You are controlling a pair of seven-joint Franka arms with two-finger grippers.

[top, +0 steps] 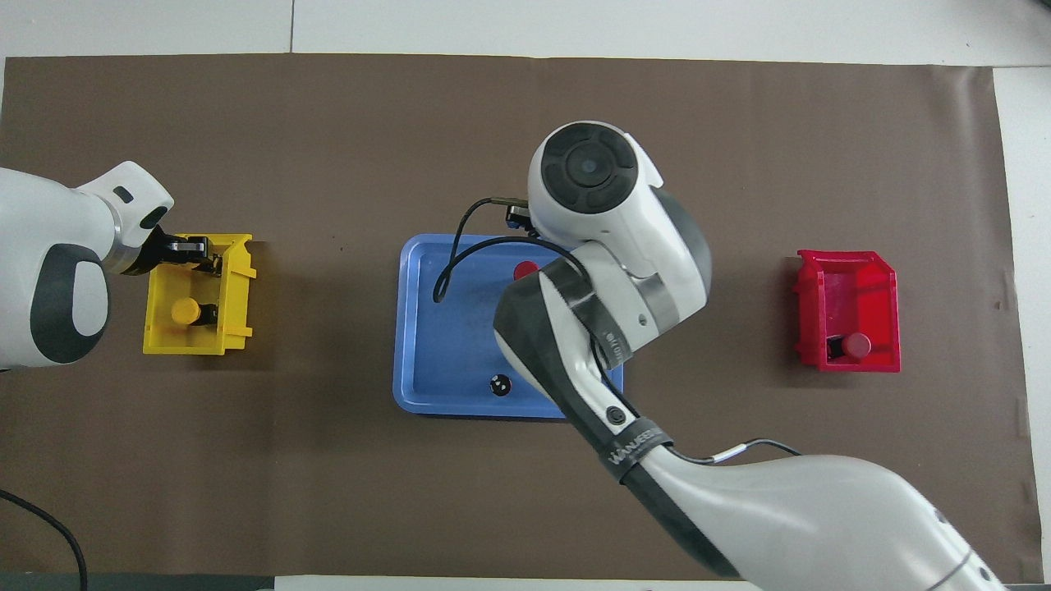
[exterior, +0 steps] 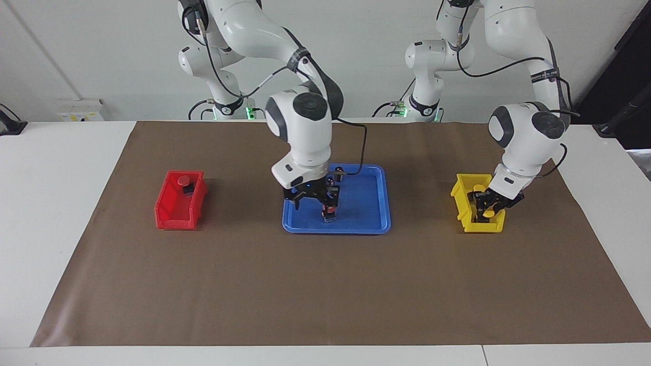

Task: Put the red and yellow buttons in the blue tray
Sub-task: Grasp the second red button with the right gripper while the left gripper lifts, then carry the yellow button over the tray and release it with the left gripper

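The blue tray lies mid-table. My right gripper hangs low over it, open; the arm hides it in the overhead view. A red button stands in the tray just under one of its fingertips. A second red button sits in the red bin. My left gripper is down in the yellow bin. One yellow button lies in the bin nearer to the robots, and another yellow cap shows at the gripper.
A dark capless cylinder stands in the tray's part nearer to the robots. A brown mat covers the table. The red bin is toward the right arm's end, the yellow bin toward the left arm's end.
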